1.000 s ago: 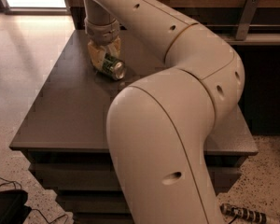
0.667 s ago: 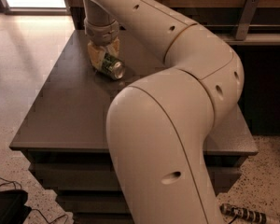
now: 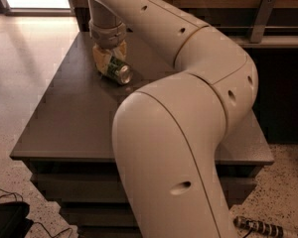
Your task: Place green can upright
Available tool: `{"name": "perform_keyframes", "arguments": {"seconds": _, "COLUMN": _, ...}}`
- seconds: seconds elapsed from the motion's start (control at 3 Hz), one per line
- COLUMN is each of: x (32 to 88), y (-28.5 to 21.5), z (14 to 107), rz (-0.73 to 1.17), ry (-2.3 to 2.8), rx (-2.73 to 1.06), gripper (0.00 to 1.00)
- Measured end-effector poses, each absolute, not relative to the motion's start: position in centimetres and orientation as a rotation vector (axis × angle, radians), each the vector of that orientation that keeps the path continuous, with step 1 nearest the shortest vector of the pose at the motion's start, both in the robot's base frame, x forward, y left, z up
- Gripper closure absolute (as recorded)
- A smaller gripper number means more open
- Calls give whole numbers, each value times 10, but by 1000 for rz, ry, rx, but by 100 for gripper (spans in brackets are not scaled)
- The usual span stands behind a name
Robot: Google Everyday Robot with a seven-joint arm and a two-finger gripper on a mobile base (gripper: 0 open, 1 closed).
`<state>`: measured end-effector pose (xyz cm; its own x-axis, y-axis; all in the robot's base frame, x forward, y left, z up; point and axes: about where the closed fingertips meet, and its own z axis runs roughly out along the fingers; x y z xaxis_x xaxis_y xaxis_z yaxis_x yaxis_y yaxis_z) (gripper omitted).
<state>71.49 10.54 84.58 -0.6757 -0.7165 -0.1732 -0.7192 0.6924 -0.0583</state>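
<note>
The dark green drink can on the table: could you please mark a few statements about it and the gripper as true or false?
1. The dark green drink can stands upright. False: it is tipped over, its shiny silver end towards the camera.
2. The gripper is right at the can, over the far left part of the dark table. True.
3. The can sits by the table's near edge. False: it is towards the far side.
4. A striped rod-like object lies on the speckled floor at lower right. True.
</note>
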Motion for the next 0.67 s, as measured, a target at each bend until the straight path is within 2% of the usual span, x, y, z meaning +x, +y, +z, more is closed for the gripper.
{"name": "perform_keyframes", "arguments": {"seconds": 0.67, "x": 715, "y": 96, "z": 864, "rz": 59, "ry": 2651, "rx": -1133, "gripper": 100}}
